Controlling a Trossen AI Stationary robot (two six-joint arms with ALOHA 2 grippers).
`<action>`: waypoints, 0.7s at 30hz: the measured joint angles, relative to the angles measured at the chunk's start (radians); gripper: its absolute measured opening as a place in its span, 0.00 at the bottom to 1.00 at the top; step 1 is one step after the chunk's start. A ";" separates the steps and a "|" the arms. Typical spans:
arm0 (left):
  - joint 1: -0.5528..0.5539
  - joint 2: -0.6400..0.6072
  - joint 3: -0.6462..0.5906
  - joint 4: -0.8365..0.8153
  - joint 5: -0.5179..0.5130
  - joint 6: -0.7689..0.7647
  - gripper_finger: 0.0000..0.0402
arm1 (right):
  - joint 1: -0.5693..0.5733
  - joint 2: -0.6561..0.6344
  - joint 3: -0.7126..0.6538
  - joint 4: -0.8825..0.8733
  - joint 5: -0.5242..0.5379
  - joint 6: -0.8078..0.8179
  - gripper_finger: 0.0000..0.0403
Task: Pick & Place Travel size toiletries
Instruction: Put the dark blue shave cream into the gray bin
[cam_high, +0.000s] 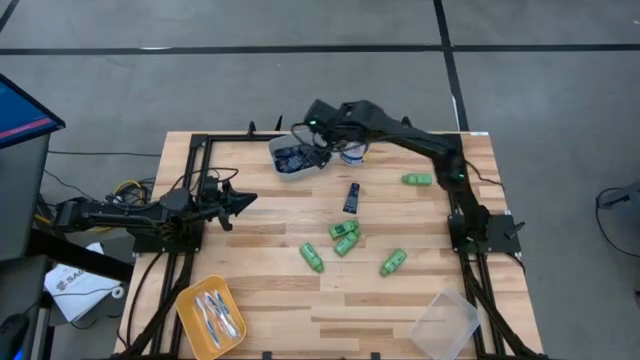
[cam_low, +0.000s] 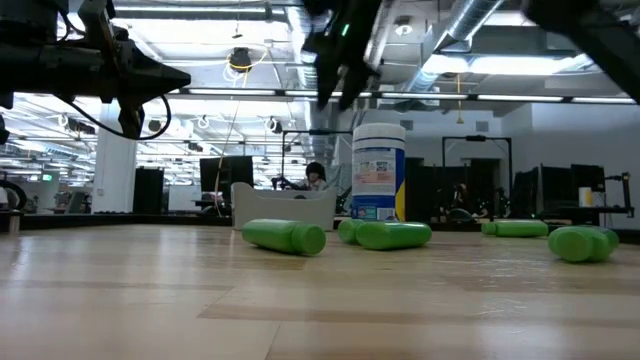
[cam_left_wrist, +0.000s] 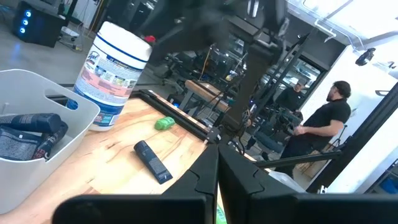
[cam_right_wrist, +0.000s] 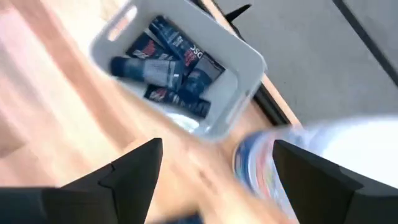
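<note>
Pale wooden table (cam_high: 270, 290) with 2 dark arms. The right gripper (cam_high: 312, 128) hangs over the grey bin (cam_high: 282, 165) at the far edge, its fingers spread wide and holding nothing; the right wrist view looks straight down between them. Inside the bin lie several navy tubes (cam_right_wrist: 166, 68) with white lettering too blurred to read. Just beside the bin stands a tall white canister (cam_low: 379, 170) with a blue-and-red label, also illegible. 1 more navy tube (cam_high: 352, 196) lies flat on the wood near the canister. Green bottles (cam_high: 344, 238) lie scattered on their sides at mid-table, with 1 green bottle (cam_high: 417, 180) apart toward the right edge. Toothbrushes (cam_high: 216, 313) rest in a yellow tray (cam_high: 191, 300) at the near left; a clear tray (cam_high: 445, 322) sits at the near right. The left gripper (cam_high: 240, 200), clenched and empty, waits above the left side.
</note>
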 joint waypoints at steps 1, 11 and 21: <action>0.000 0.000 0.000 0.000 0.000 0.000 0.00 | 0.008 -0.028 0.001 -0.027 0.003 0.027 0.73; 0.000 0.000 0.000 0.000 0.000 0.000 0.00 | 0.084 -0.183 -0.103 -0.264 0.100 0.258 0.71; 0.000 0.000 0.000 0.000 0.000 0.000 0.00 | 0.109 -0.428 -0.772 0.057 0.012 0.491 0.71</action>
